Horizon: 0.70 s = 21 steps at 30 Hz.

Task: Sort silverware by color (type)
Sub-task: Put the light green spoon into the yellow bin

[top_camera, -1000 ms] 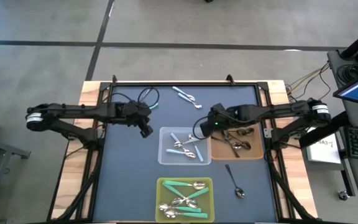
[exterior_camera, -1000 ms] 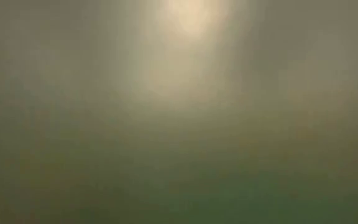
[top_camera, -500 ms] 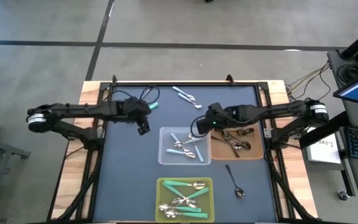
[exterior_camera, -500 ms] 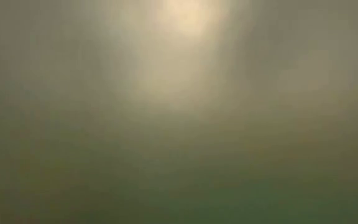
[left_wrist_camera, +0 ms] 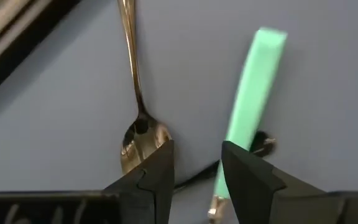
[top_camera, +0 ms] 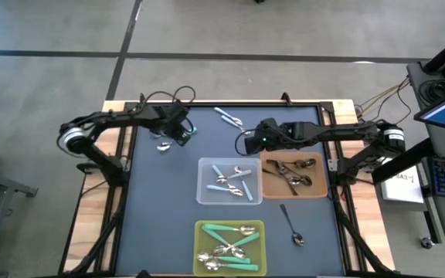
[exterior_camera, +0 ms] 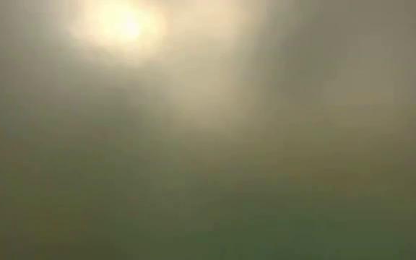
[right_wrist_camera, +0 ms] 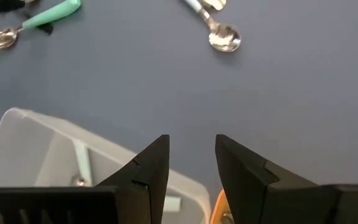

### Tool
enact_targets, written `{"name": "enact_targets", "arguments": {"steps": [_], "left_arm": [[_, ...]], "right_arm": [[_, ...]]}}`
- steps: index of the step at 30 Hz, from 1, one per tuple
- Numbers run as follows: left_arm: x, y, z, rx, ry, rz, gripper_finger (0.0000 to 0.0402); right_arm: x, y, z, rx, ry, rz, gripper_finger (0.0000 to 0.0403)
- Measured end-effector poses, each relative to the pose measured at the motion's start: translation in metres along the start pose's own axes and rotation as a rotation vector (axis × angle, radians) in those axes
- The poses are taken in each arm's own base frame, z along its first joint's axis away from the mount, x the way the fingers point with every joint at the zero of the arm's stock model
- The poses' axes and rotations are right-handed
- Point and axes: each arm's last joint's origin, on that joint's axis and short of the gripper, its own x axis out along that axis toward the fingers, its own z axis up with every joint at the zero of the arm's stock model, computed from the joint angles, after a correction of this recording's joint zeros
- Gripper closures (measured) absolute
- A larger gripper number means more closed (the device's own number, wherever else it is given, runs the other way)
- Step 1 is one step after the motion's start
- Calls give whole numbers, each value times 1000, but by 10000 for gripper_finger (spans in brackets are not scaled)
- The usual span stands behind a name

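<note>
A teal-handled spoon (left_wrist_camera: 253,87) and an all-metal spoon (left_wrist_camera: 135,81) lie on the dark mat at the far left. My left gripper (top_camera: 181,134) hangs open over them, pointing steeply down. Its fingertips (left_wrist_camera: 196,165) stand between the metal spoon's bowl (left_wrist_camera: 143,134) and the teal spoon's neck. My right gripper (top_camera: 249,144) is open above bare mat, just beyond the clear bin's far wall (right_wrist_camera: 42,134). Two light-blue spoons (top_camera: 229,118) lie near the far edge. A black-handled spoon (top_camera: 292,224) lies at the near right. My left gripper comes down from above beside the teal spoon. One finger (left_wrist_camera: 247,177) covers the spoon's neck (left_wrist_camera: 219,186), so I cannot tell whether it touches. The spoon lies across a dark utensil.
The clear bin (top_camera: 207,193) holds light-blue spoons. The brown bin (top_camera: 267,185) to its right holds dark spoons. The yellow-green bin (top_camera: 201,232) at the near edge holds teal spoons. A black cable (top_camera: 182,95) loops by the far edge. The low view shows only a blur.
My left gripper has swung from beside the clear bin toward the table's far left and come down over the teal spoon. My right gripper has drifted a little toward the far edge, off the clear bin's corner.
</note>
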Motion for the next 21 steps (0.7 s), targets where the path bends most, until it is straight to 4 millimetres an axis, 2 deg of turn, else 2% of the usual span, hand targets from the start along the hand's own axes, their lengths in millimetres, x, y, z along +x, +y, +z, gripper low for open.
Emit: {"name": "enact_targets", "arguments": {"steps": [9,21], "left_arm": [[23,-4,1,110,129,-5,287],[22,-4,-2,120,155,-5,287]], "right_arm": [[2,-7,11,-4,-12,-17,280],[2,-7,11,-6,-9,-16,280]]}}
